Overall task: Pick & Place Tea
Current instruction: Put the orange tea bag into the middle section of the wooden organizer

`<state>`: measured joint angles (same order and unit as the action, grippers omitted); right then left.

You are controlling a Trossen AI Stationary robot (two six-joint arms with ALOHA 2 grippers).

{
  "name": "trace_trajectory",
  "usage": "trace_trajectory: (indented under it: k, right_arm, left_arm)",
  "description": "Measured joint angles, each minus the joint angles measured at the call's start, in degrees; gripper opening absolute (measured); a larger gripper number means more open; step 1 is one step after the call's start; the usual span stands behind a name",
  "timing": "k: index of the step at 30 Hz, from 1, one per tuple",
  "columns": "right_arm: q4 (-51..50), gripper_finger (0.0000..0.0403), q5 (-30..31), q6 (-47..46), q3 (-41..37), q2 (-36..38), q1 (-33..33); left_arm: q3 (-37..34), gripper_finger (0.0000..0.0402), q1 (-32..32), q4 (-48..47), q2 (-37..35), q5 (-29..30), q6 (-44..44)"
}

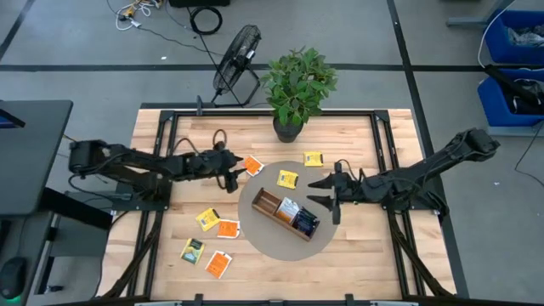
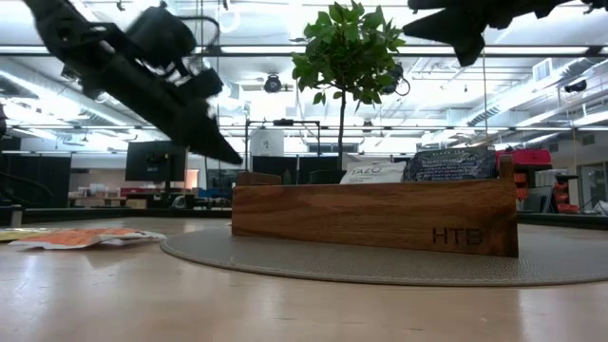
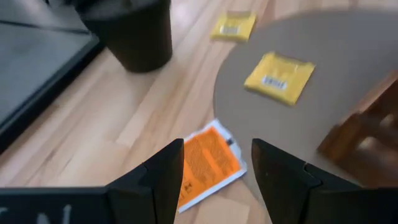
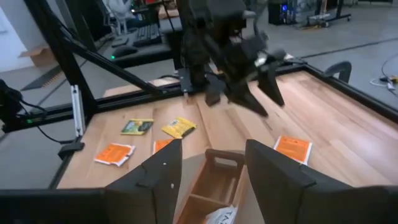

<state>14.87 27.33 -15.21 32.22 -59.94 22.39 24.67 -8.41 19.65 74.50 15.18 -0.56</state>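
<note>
Grey floor (image 1: 85, 76) with a fan (image 1: 235, 61), blue bins (image 1: 514, 64), ceiling lights (image 2: 532, 57).

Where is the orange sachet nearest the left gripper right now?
In the high view the orange sachet lies on the bare wood just off the round mat's upper-left edge, just beyond the open left gripper's fingertips, with the plant pot up to its right.
</note>
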Motion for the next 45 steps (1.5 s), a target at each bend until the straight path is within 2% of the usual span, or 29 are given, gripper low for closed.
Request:
trace_trajectory:
  k: [9, 13, 15, 21, 33, 45]
  right_arm:
    - [-1.07, 0.0185, 0.22, -0.63, -1.07, 2.18, -0.04]
    - [-1.86, 0.0185, 0.65, -1.30, -1.07, 1.96, -0.06]
    - [-2.21, 0.0185, 0.70, -2.34, -1.05, 1.96, -0.11]
    - [-2.63, 0.0185, 0.72, -2.79, -1.05, 1.94, -0.16]
    - [-4.26, 0.0185, 1.77, -3.80, -1.05, 1.92, -0.28]
    - [-5.32, 0.0185, 2.38, -5.32, -1.02, 1.90, -0.28]
  left_arm:
    - [4.56, 0.0195, -3.05, 0.37, 12.72, -0.02, 2.87]
    - [6.21, 0.0195, -2.58, 0.16, 16.22, -5.41, 7.09]
    - [7.00, 0.0195, -2.17, 0.13, 17.42, -5.78, 7.23]
    - [7.67, 0.0195, -2.15, -0.03, 18.23, -5.65, 9.44]
    - [7.67, 0.0195, -1.76, 0.25, 18.28, -8.94, 12.80]
    - [10.05, 0.0195, -1.76, 1.26, 24.26, -7.28, 13.70]
